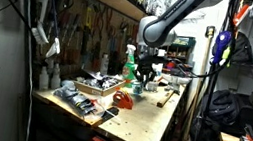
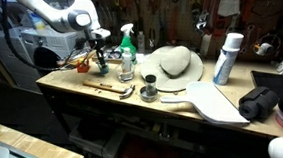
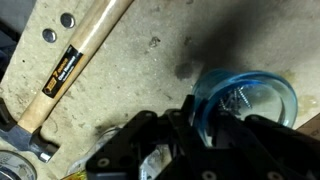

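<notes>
**Gripper holding a blue cup at the workbench**

In the wrist view the gripper [image 3: 200, 128] comes in from 6 o'clock as a dark mass. Its fingers sit right at the near rim of a clear blue cup [image 3: 262, 92]. The jaws are nearly closed and pinch the rim, so it has hold of the cup. The cup is held upright at about 2 o'clock from the gripper, with small metal bits inside it.

A wooden-handled hammer [image 3: 75, 58] lies flat towards 10 o'clock, apart from the cup. Its handle runs up to 12 o'clock and its steel head is down at 8 o'clock.

In both exterior views the gripper [image 1: 142, 80] [image 2: 101, 62] hangs close above the bench. In an exterior view a green spray bottle [image 2: 126, 50] stands just beside it at 3 o'clock. Further along are a pale hat [image 2: 173, 63] and a white can [image 2: 226, 57].
</notes>
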